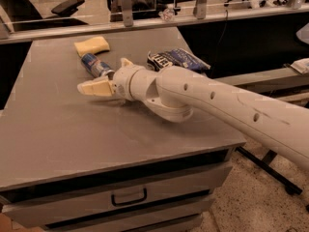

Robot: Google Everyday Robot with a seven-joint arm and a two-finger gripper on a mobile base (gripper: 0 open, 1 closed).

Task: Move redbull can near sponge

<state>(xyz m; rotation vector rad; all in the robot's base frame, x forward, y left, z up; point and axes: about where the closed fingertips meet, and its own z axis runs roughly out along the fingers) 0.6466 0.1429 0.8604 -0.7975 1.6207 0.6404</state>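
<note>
The redbull can (95,65), blue and silver, lies on its side at the back left of the grey table (72,129). Its far end sits just in front of the pale-yellow sponge (91,46), a small gap apart. My gripper (91,87) is low over the table just in front of the can's near end and points left. Nothing shows in the gripper. The cream arm (203,100) reaches in from the right.
A crinkled blue snack bag (176,59) lies at the back right of the table, behind the arm. The table has drawers in its front (128,196). A rail and office chairs stand behind it.
</note>
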